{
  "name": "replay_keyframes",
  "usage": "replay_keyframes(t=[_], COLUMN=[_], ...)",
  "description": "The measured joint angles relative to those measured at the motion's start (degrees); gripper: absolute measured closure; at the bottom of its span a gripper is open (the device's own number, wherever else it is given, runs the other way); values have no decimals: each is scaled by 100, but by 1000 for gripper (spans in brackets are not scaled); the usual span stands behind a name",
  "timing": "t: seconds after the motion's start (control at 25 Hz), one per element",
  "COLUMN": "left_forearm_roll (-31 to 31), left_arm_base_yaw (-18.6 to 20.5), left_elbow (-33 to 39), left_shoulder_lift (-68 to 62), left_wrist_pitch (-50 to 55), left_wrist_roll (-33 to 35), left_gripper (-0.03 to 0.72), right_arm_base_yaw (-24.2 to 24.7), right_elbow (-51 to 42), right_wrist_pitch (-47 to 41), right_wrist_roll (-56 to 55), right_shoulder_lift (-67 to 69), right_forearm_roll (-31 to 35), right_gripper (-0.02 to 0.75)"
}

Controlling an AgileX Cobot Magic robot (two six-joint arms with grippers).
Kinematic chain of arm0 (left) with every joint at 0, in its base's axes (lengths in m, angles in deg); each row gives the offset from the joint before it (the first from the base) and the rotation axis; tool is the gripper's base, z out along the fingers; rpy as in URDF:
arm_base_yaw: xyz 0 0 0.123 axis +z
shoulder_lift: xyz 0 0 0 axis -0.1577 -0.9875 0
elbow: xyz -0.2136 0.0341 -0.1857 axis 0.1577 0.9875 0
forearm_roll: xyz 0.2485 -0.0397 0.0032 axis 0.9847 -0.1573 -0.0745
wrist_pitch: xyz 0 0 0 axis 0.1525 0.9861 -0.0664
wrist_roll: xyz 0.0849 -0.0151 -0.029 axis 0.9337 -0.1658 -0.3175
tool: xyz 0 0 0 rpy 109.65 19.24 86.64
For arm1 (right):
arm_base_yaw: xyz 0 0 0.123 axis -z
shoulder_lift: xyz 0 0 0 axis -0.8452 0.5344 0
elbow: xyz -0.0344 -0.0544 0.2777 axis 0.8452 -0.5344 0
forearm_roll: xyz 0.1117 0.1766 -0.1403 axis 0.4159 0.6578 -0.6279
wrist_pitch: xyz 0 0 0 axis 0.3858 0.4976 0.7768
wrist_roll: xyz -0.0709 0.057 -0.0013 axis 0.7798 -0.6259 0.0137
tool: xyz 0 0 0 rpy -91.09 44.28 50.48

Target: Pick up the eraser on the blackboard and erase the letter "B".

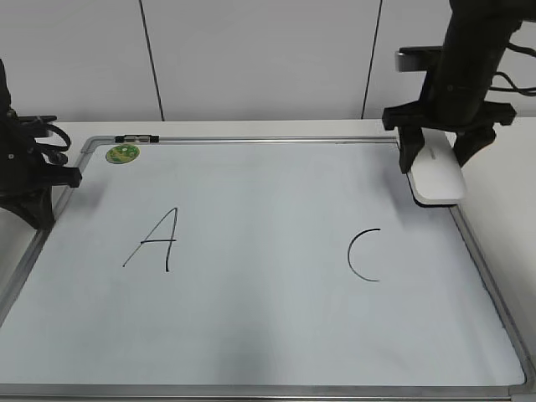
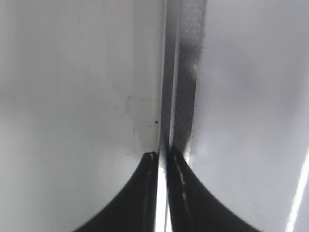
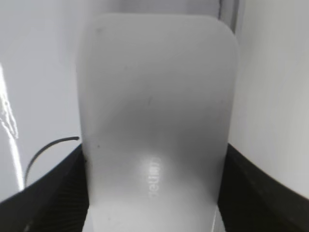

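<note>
Right claw point(image 1: 435, 163) clamped across the white eraser point(image 1: 439, 177) at the blackboard's point(image 1: 276, 335) right edge above the "C" point(image 1: 364, 255); no "B" shows, so we should lower it flat and release gently.

eraser point(image 3: 157, 140) lettering blurred, near end cut off below, left end effector point(image 2: 161, 159) tips only, blackboard point(image 1: 251, 335) bottom cropped

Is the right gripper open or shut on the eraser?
Shut on it: the right gripper has a finger against each side of the eraser, by the board edge.
</note>
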Motion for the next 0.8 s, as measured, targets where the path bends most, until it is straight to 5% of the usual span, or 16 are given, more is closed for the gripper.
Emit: replay_keyframes(t=[0.36,0.8], left_forearm_roll=[0,0], left_arm_base_yaw=[0,0], left_elbow=[0,0], left_shoulder_lift=[0,0], left_wrist_pitch=[0,0], left_wrist_roll=[0,0], left_gripper=[663,661], right_arm_base_yaw=[528,608], right_elbow=[-219,-219], right_wrist_pitch=[10,58], right_wrist_roll=[403,667], right_shoulder_lift=[261,549], right_forearm_roll=[268,523], right_gripper=[217,217])
